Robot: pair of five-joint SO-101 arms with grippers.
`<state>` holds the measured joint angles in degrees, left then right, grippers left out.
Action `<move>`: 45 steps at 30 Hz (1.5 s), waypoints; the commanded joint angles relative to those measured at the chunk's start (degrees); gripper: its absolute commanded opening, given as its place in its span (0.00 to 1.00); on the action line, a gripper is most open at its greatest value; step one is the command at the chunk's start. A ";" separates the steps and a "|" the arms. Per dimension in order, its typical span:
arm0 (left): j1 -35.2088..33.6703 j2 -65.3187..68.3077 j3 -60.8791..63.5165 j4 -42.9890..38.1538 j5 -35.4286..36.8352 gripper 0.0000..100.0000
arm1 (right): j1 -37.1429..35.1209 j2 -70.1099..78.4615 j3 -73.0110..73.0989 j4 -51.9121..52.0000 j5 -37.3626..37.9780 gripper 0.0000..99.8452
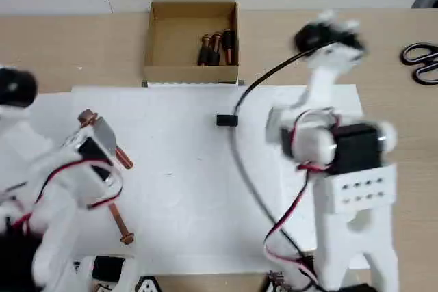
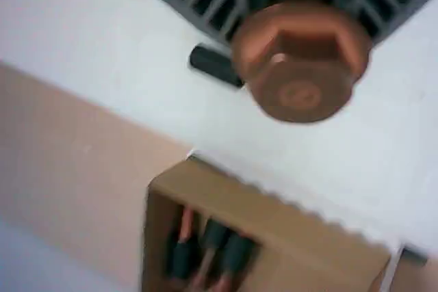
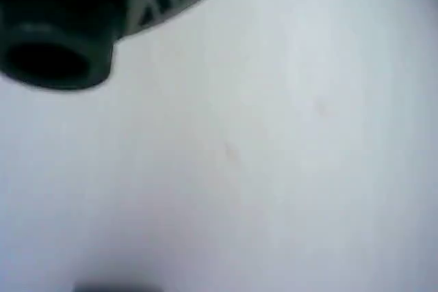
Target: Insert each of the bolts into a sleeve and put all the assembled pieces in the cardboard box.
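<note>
Step in hand: mating of the fourth pair. Three assembled pieces (image 1: 217, 47) lie in the box (image 1: 159, 39), so reckon yourself a little past halfway

- Left gripper (image 1: 101, 140): clenched on a bolt (image 2: 301, 66) and grasping the shank. The hex head faces the wrist camera. The bolt sits slantwise over the left part of the sheet (image 1: 185, 189)
- Right gripper (image 3: 102, 11): closed on a held sleeve (image 3: 55, 52), by my reading. The bore faces the wrist camera instead of lying flat, with bare sheet beneath
- Right arm (image 1: 335, 141): folded over the right half of the sheet with its upper joint reaching toward the table's far edge, well apart from the left gripper
- Loose sleeve (image 1: 226, 120): on the sheet between the two arms, near the box's front wall
- Loose bolt (image 1: 120, 222): flat on the sheet, near the left arm and on the side away from the box
- Scissors (image 1: 421, 63): at the table's right edge, no part in the task

Next move, as a judgement:
- You need to bring bolt and held sleeve together over the middle of the sheet
- Put the bolt's tip and the bore on one axis before you push, since a skewed approach will likely catch the tip on the rim
- The joined piece then goes to the box, and the loose pair follows
</note>
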<state>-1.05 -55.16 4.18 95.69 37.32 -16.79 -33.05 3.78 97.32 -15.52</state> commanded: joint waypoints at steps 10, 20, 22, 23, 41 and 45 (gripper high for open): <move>0.09 -7.12 2.07 -1.67 -6.59 0.01 | -17.19 -24.92 33.23 -13.49 13.10 0.00; 0.26 -18.20 17.27 -4.48 -7.03 0.01 | -21.32 -42.07 52.13 -22.37 13.27 0.00; 0.18 -24.18 21.14 -4.66 -8.18 0.01 | -21.32 -45.32 52.75 -22.37 13.36 0.00; 0.18 -27.25 23.34 -4.84 -8.62 0.01 | -21.32 -46.90 53.36 -22.37 13.36 0.00; 0.18 -48.79 63.96 -36.22 -13.36 0.01 | -14.99 -60.79 72.09 -33.80 26.11 0.00; 0.26 -48.79 72.48 -47.03 -13.54 0.01 | -13.58 -60.88 75.08 -39.25 29.36 0.00</move>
<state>-1.05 -103.34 72.66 56.92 24.22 -31.65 -93.01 78.24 62.59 11.47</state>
